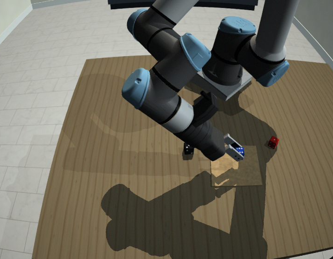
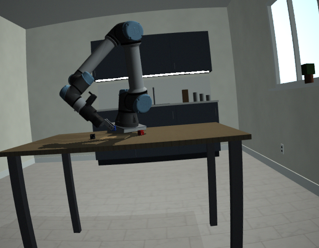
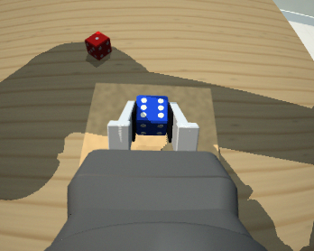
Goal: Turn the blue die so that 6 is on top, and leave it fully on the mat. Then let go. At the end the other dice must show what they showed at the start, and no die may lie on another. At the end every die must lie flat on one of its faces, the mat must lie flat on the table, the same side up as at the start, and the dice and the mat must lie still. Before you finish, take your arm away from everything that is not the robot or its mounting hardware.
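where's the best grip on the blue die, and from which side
Grip two opposite side faces, as the gripper does now: the blue die sits between its fingers, arm slanting down over the mat. Flat parallel faces suit parallel pads.
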You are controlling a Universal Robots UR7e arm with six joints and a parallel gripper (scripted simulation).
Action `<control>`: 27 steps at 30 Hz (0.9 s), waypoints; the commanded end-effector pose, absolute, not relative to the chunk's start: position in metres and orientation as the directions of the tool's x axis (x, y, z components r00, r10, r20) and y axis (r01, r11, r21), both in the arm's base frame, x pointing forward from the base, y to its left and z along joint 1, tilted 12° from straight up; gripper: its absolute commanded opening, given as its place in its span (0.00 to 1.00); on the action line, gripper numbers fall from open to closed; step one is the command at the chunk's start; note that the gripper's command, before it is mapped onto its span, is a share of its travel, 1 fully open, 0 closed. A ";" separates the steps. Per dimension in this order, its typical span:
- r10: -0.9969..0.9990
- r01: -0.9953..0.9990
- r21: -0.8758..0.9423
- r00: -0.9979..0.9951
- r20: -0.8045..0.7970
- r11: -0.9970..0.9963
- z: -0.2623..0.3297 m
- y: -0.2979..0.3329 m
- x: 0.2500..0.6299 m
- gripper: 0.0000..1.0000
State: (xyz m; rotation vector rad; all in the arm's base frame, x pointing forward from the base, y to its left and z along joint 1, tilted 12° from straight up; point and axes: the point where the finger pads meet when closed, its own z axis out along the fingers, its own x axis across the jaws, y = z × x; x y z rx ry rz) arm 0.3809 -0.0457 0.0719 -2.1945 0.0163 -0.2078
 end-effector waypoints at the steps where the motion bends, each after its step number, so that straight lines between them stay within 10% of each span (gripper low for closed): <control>1: -0.088 0.065 -0.803 0.986 0.144 -0.593 0.063 -0.045 0.383 0.49; 27: -0.088 0.065 -0.803 0.986 0.144 -0.593 0.044 -0.042 0.386 0.49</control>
